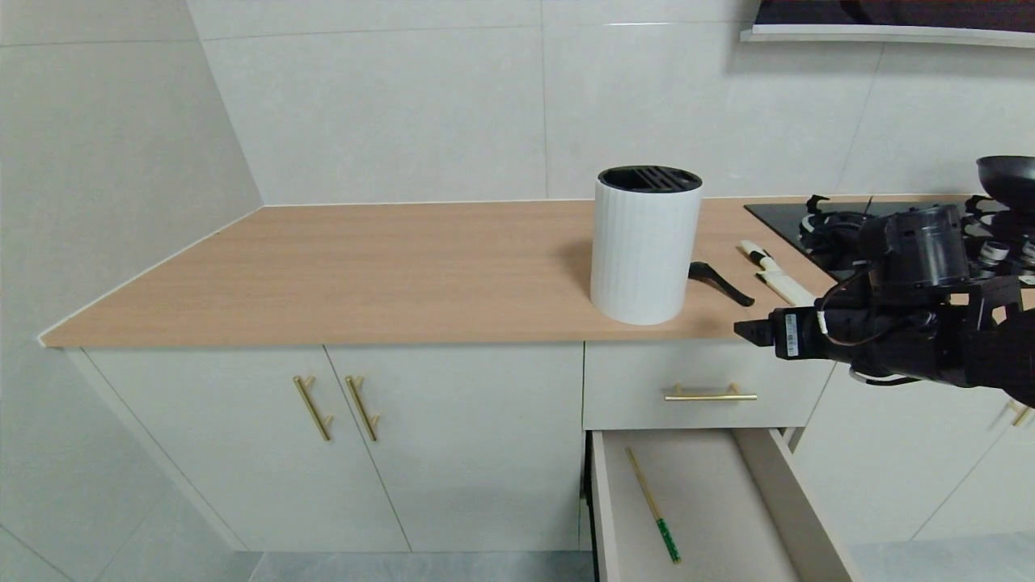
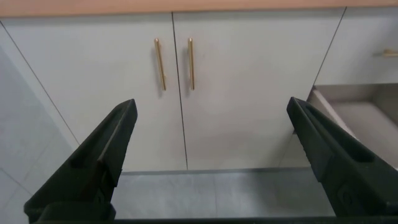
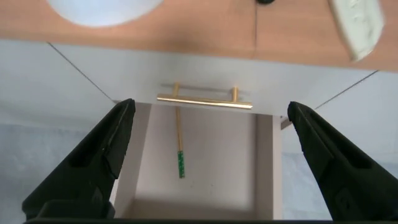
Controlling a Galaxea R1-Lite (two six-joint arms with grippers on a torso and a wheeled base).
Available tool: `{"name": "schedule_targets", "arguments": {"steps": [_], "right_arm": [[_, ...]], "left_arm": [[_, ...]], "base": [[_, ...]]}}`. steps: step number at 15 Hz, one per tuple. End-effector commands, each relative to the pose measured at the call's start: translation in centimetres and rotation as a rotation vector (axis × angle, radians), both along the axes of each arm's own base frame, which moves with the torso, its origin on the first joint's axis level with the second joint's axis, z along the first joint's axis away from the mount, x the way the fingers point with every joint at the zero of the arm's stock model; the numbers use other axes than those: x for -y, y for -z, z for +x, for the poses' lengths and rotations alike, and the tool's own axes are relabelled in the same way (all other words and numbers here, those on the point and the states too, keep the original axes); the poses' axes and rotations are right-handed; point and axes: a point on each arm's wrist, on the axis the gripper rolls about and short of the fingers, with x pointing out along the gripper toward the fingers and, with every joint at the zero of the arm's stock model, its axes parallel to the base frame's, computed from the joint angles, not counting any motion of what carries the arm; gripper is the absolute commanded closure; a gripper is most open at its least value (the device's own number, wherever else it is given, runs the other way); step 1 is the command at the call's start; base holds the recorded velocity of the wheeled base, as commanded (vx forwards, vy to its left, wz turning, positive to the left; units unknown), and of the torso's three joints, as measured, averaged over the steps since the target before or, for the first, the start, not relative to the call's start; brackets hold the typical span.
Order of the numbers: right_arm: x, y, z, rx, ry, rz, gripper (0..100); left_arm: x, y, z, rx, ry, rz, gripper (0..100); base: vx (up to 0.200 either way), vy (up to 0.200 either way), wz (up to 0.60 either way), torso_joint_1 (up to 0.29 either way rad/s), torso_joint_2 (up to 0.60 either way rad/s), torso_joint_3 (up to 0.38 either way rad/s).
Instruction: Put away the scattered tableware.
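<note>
Right pincer (image 3: 210,107) gaped empty over the open drawer (image 1: 788,493) holding a chopstick (image 1: 653,505), seemingly ready for the desk's (image 1: 388,275) white-handled utensil (image 1: 764,260). Left pincer (image 2: 211,109) was likewise wide open and empty.

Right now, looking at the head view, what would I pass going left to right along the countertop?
White slotted holder → black utensil handle lying just beside it → two pale utensils → black pan at the far right, over the hob.

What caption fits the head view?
Right hand hovers over the open drawer with one chopstick inside.
</note>
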Motion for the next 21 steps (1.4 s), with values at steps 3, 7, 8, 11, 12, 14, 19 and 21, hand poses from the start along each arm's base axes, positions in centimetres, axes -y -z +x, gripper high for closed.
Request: {"name": "schedule_targets", "arguments": {"steps": [3,7,8,11,12,14,19,21], "right_arm": [[-0.1,0.5,0.5,0.005,-0.004,-0.007,0],[1.1,-0.5,2.3,0.048,-0.054,0.011,0],[1.5,-0.7,2.8,0.046,-0.070,0.027,0],[2.3,-1.4,6.8,0.026,-0.099,0.055,0],[2.5,-1.5,8.1,0.037,-0.104,0.045,0],[3.0,-1.1,9.9,0.040,-0.112,0.025,0],[4.7,2.0,13.6,0.037,-0.180,-0.013,0],[4.8,3.4,14.7,0.054,-0.178,-0.012,0]], "left_arm": [[0.0,0.0,0.0,-0.001,-0.001,0.000,0],[0.0,0.0,0.0,-0.001,-0.001,0.000,0],[0.0,0.0,0.0,-0.001,-0.001,0.000,0],[0.0,0.0,0.0,-0.001,0.001,0.000,0],[0.0,0.0,0.0,-0.001,-0.001,0.000,0],[0.0,0.0,0.0,-0.001,-0.001,0.000,0],[0.0,0.0,0.0,-0.001,0.001,0.000,0],[0.0,0.0,0.0,-0.001,0.001,0.000,0]], "base": [[0.000,0.000,0.00,0.087,-0.19,-0.103],[0.000,0.000,0.00,0.000,0.00,0.000],[0.000,0.000,0.00,0.000,0.00,0.000],[0.000,0.000,0.00,0.000,0.00,0.000],[0.000,0.000,0.00,0.000,0.00,0.000],[0.000,0.000,0.00,0.000,0.00,0.000],[0.000,0.000,0.00,0.000,0.00,0.000],[0.000,0.000,0.00,0.000,0.00,0.000]]}}
